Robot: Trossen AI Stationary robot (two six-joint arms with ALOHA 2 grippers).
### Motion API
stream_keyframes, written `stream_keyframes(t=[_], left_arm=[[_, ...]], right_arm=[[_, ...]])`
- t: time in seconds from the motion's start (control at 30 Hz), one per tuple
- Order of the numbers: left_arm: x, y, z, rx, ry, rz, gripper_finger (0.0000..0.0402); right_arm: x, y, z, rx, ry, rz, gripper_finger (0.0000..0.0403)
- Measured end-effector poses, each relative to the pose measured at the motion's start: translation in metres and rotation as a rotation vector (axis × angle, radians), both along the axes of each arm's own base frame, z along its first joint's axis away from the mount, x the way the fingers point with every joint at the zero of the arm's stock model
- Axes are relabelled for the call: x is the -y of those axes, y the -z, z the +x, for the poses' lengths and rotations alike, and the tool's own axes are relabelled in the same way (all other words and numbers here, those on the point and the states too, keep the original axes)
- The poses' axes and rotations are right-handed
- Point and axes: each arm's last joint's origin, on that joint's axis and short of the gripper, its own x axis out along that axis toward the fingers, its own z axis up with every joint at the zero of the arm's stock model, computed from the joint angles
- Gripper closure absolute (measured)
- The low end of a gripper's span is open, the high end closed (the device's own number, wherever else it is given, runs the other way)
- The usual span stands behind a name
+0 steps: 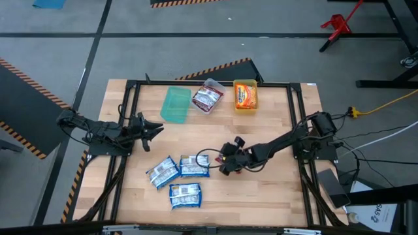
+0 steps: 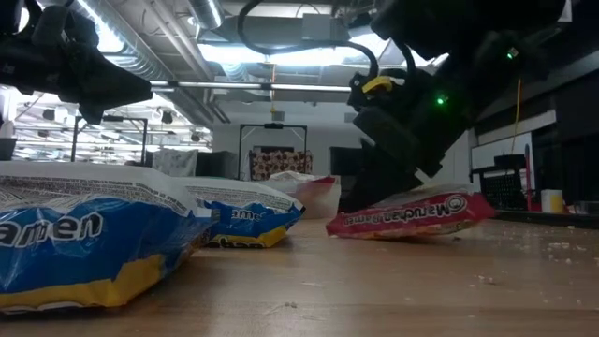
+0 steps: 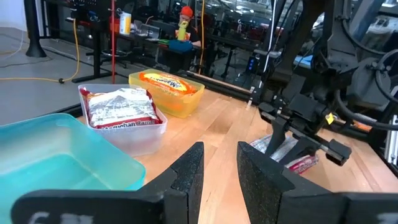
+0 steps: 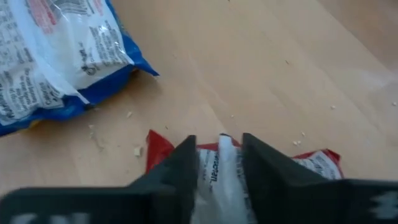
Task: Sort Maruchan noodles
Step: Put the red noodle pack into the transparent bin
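**A:** ok quick count, left to right. What's on the table point(image 1: 274, 196)?

**B:** Left gripper point(image 1: 155, 130) hangs over the left side, holding nothing, fingers point(image 3: 186, 174) slightly apart with a gap between them. Three bins along the far edge: green bin point(image 1: 175, 104), empty; clear bin point(image 1: 209, 98) with one red packet point(image 1: 206, 98) in it; yellow bin point(image 1: 245, 95) with one orange packet point(image 1: 245, 96).

**A:** and the loose ones?

**B:** Three blue packets in a cluster near the front: one tilted on the left point(image 1: 162, 172), one just right of it point(image 1: 194, 166), touching, and one point(image 1: 185, 194) in front of both. Each has a white centre label, wrappers crinkly and shiny.

**A:** any more reds?

**B:** One more red packet point(image 2: 412, 214), lying flat on the wood just right of the blue cluster, under the right gripper point(image 1: 225, 164). Low view shows "Maruchan Ramen" on its red side.

**A:** is it grabbed?

**B:** The right wrist view has both fingers point(image 4: 180, 168) straddling the white middle of it, pressed down on the wrapper. It's still closing on the red packet, which sits on the table.
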Motion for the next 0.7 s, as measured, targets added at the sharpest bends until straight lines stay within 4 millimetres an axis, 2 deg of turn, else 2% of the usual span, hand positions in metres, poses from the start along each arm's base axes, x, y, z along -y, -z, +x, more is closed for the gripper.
stream_keyframes(t=[0.17, 0.23, 0.4, 0.7], left_arm=[[0.0, 0.0, 0.0, 0.0, 0.0, 0.0, 0.0311], [0.0, 0.0, 0.0, 0.0, 0.0, 0.0, 0.0311], [0.0, 0.0, 0.0, 0.003, -0.001, -0.008, 0.0311], [0.0, 0.0, 0.0, 0.01, -0.001, -0.028, 0.0311]], right_arm=[[0.001, 0.001, -0.001, -0.004, 0.023, 0.006, 0.038], [0.001, 0.001, -0.001, -0.005, 0.022, 0.006, 0.0396], [-0.002, -0.005, 0.005, -0.016, -0.037, 0.0, 0.0401], [-0.008, -0.041, 0.033, 0.054, -0.147, -0.093, 0.0403]])
